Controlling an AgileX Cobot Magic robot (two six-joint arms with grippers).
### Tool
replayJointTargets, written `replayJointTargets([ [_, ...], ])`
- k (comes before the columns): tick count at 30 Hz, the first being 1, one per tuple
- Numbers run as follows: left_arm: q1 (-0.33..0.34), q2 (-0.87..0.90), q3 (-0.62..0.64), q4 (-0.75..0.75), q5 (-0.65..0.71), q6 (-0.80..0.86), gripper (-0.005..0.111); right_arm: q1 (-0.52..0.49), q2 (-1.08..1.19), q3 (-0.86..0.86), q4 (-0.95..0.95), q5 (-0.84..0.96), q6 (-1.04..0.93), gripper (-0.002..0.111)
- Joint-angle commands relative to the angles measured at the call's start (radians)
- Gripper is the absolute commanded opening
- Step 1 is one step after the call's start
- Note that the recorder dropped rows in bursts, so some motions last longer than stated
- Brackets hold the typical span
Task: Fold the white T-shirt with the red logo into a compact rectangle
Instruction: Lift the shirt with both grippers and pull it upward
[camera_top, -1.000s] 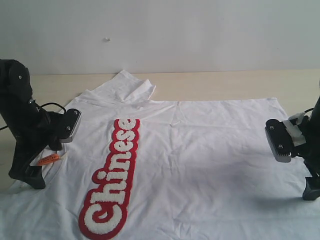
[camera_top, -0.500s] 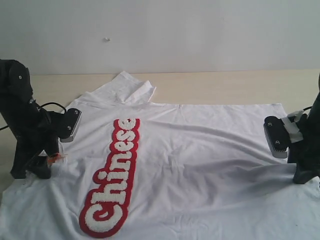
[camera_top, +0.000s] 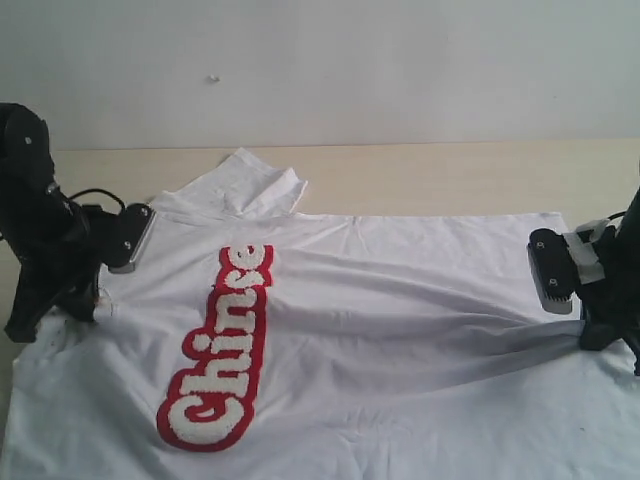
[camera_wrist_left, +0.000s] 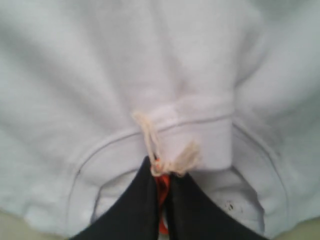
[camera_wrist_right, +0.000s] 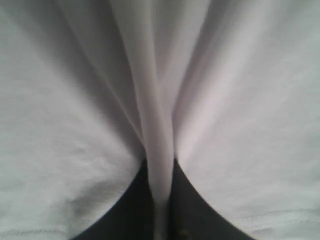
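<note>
The white T-shirt (camera_top: 400, 330) lies spread on the table, drawn into long ridges between my two grippers. Its red logo (camera_top: 222, 350) runs lengthwise on the left half. At the shirt's left edge my left gripper (camera_top: 82, 308) is shut on the ribbed collar (camera_wrist_left: 200, 145), with the orange neck tag (camera_wrist_left: 161, 192) pinched between the black fingers (camera_wrist_left: 135, 205). At the right edge my right gripper (camera_top: 597, 338) is shut on a raised pleat of white cloth (camera_wrist_right: 152, 115), which runs down between its black fingers (camera_wrist_right: 125, 215).
The wooden table (camera_top: 450, 170) shows bare behind the shirt, up to a plain white wall. One sleeve (camera_top: 255, 182) lies bunched at the back left. The shirt's near side runs out of the exterior view.
Both grippers have gone from open to shut on the shirt's edges. The cloth has been pulled taut between them, with new ridges, and the logo has shifted slightly left.
</note>
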Motion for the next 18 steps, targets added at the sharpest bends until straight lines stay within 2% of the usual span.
replayJointTargets([
  [1,0.036,-0.131,0.001,0.056,-0.008,-0.028,0.001,-0.006,-0.098,-0.072,-0.009,0.013,0.001,0.0],
  [8,0.129,-0.32,0.001,0.076,0.03,-0.039,0.001,-0.006,-0.176,-0.226,-0.051,0.171,-0.001,0.0],
  [12,0.14,-0.42,-0.001,0.119,0.056,-0.042,0.001,-0.006,-0.201,-0.258,-0.054,0.212,0.027,0.0],
  [18,0.14,-0.508,-0.059,0.1,0.134,-0.046,0.0,-0.006,-0.267,-0.259,-0.054,0.255,0.036,0.0],
])
